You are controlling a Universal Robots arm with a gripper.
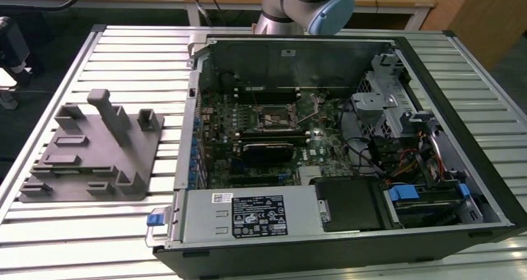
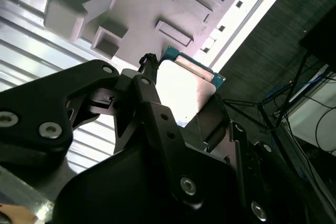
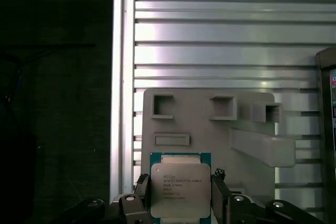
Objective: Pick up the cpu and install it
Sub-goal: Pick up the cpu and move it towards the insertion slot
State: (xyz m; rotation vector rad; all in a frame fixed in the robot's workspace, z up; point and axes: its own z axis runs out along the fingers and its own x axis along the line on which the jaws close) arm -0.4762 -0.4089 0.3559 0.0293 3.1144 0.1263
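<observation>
The cpu, a small square chip with a silvery top and a green rim, sits between the black fingers of my gripper, which is shut on its two opposite edges. In the second wrist view the cpu shows bright between the same fingers. It is held in the air above the grey plastic tray with its posts and pockets. In the exterior view the tray lies on the slatted table to the left of the open computer case, whose motherboard socket lies face up.
The open black computer case holds the motherboard, a power supply, drive cages and cables. The arm's base joints stand behind the case. The slatted metal table ends at an edge beside the tray, with dark floor beyond.
</observation>
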